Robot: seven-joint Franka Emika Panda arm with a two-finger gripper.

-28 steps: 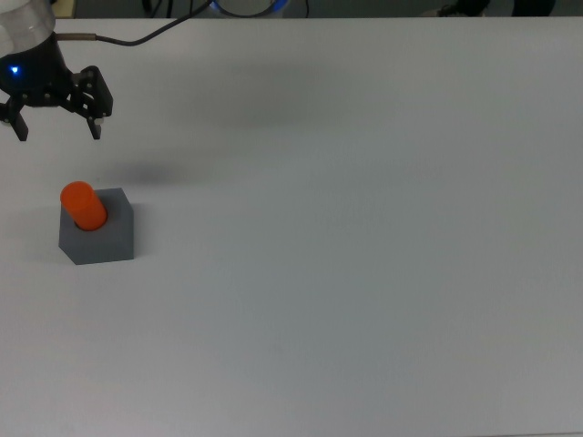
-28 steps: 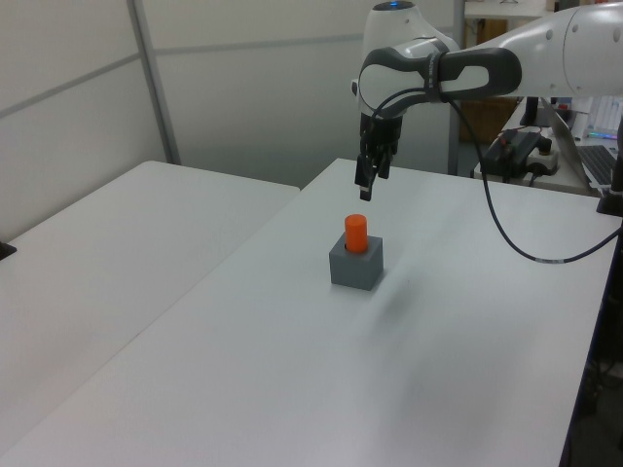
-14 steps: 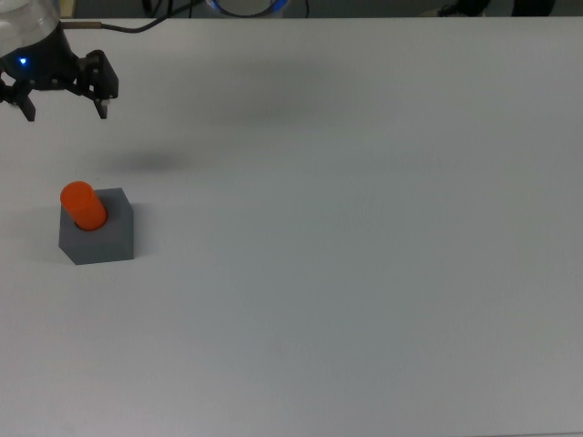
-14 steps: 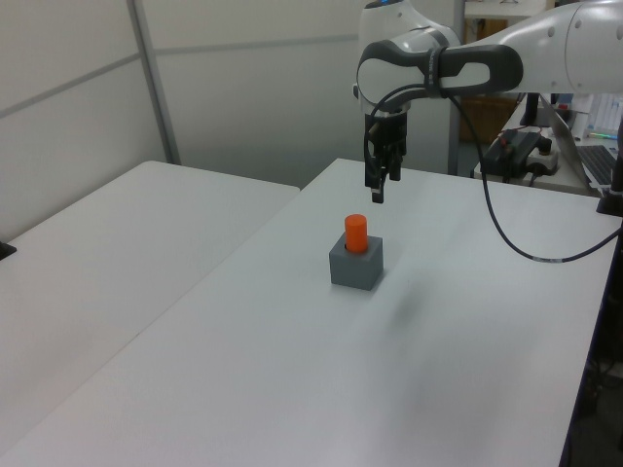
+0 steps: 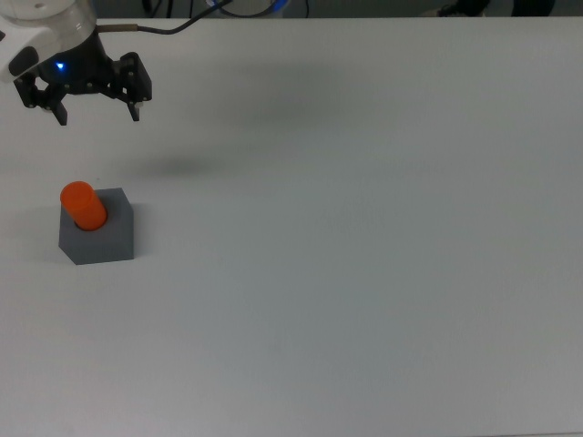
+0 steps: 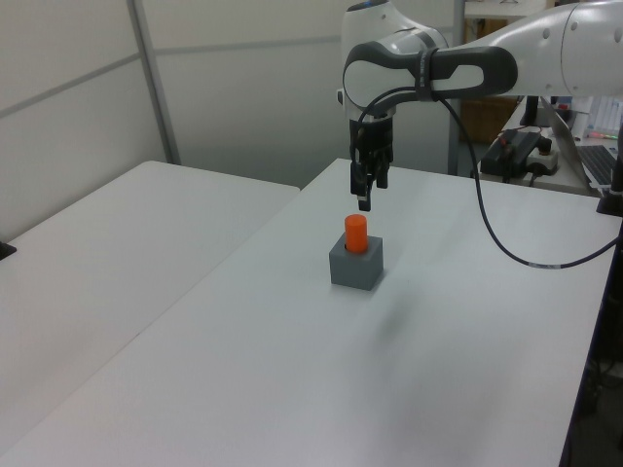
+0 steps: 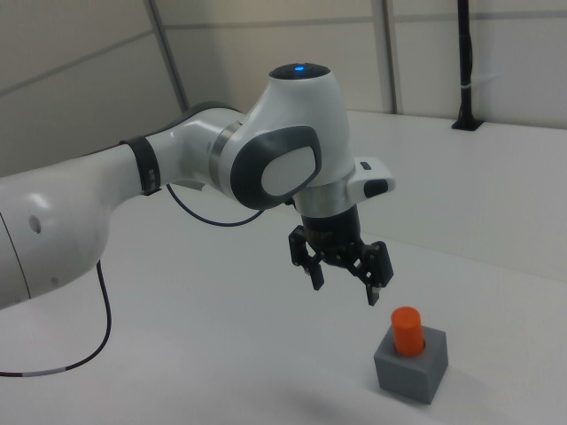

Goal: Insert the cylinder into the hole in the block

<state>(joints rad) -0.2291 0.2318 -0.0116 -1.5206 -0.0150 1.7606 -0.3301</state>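
Note:
The orange cylinder stands upright in the hole of the dark grey block, its upper half sticking out. Both rest on the white table near the top view's left edge. My gripper hangs in the air beyond the block, toward the top view's upper edge, open and with nothing between its fingers. In the right view the gripper is above and to the left of the cylinder and block, clear of both. The left view has the gripper just above the cylinder in the block.
The white table stretches wide toward the top view's right. A black cable hangs from the arm. A second white table lies at the left view's left, and desk equipment stands at the left view's right.
The open gripper has risen slightly from the block and then shifted toward the top view's right. The cylinder and block have not moved.

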